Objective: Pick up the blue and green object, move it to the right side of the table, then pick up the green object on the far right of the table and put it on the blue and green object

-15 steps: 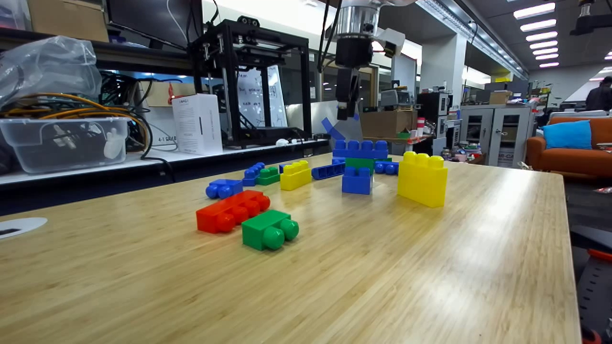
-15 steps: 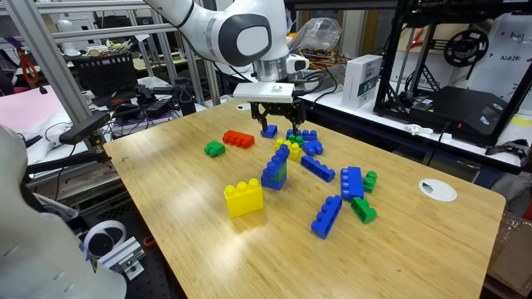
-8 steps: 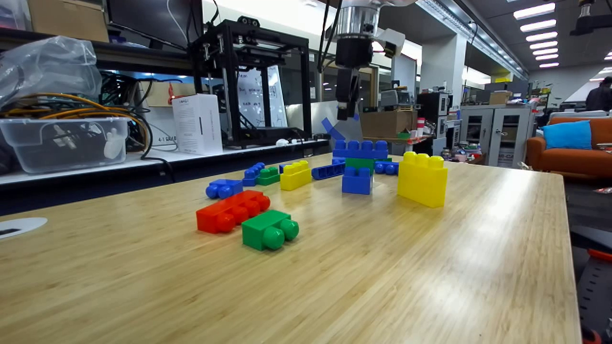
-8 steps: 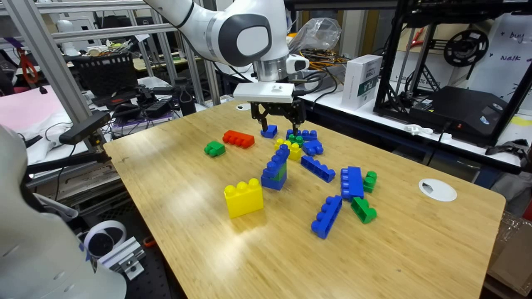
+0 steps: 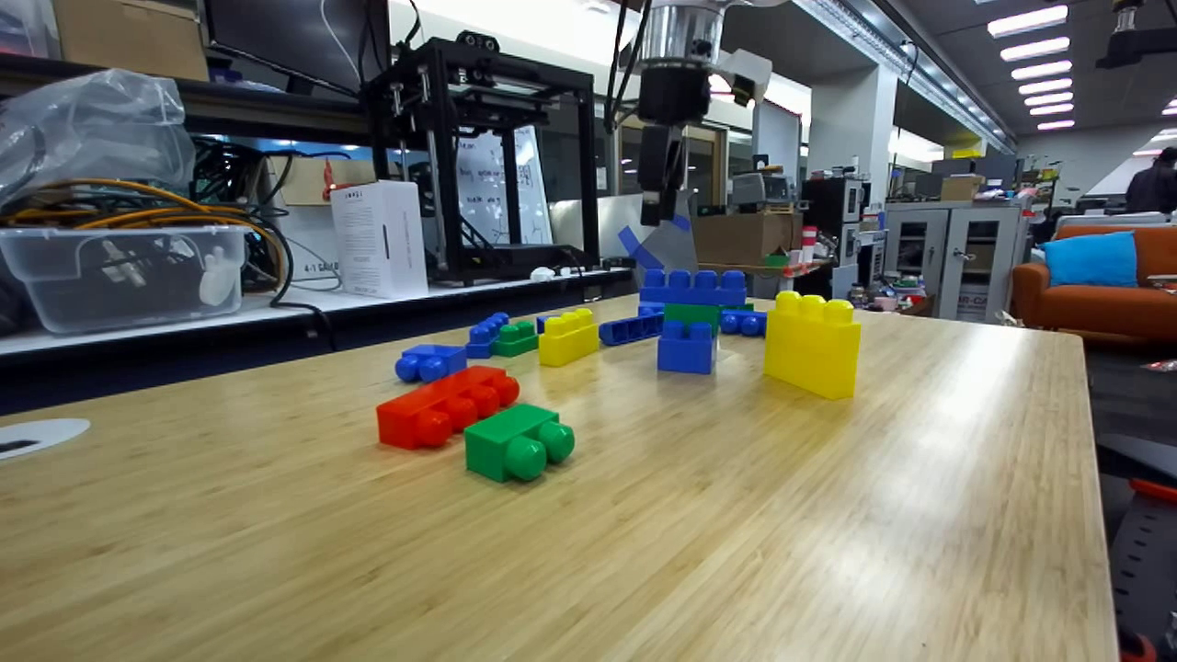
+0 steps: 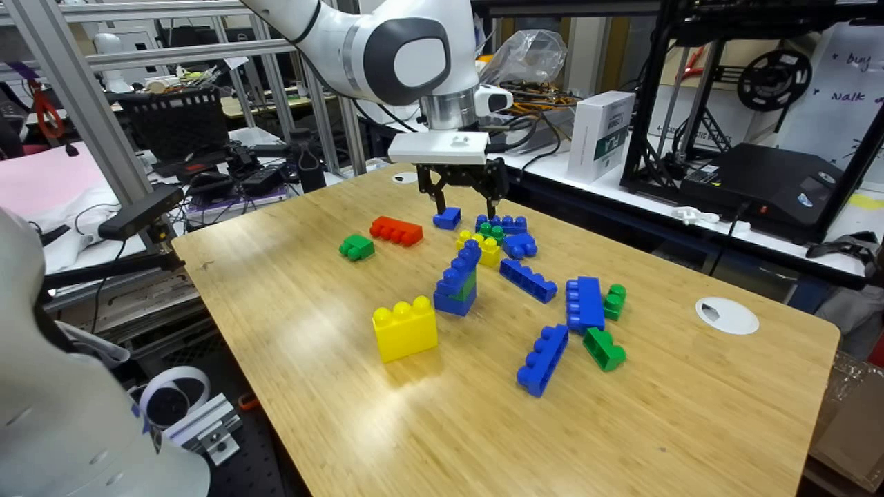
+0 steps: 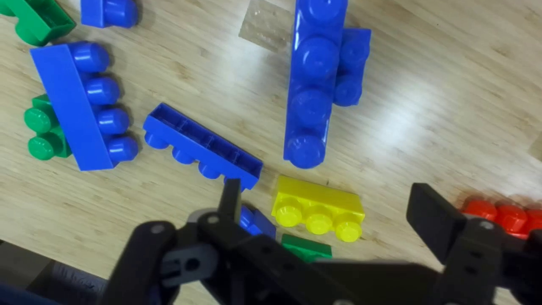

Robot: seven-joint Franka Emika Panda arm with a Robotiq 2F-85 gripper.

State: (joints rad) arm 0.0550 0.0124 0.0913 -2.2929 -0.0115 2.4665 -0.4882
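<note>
— Pale wood grain across the counter (image 6: 690,428), with a black-framed machine (image 6: 756,183) on the white bench (image 5: 386,304) behind. Where's the blue and green tower (image 6: 457,277)?

— Upright, toward the middle of it: blue on top, green under that, blue again at the foot. Wrist view shows the foot poking out along one side, two studs visible.

— And the hand (image 6: 466,212)?

— Raised well above the counter, spread wide, with nothing in its grip. From the wrist you can see the small yellow brick (image 7: 319,199) through the gap, down on the surface.

— What sits around the tower?

— Big yellow brick (image 6: 405,330), near but apart, studs up. Then a tipped blue brick (image 6: 528,281), its hollow underside showing.

— Farther out?

— Off one way, a red brick (image 6: 396,231) with a squat green brick (image 6: 357,247) just beside it. Off the other way, in an exterior view, a four-stud blue brick (image 6: 585,304) lies on its side; a two-stud green brick (image 6: 615,301) is right up against it, and a hollow-side-out green brick (image 6: 604,348) lies just beside. A long blue brick (image 6: 543,360) lies near those as well.

— Beyond all that?

— Orange sofa (image 5: 1085,303) with a blue cushion (image 5: 1092,260), across the room.
</note>
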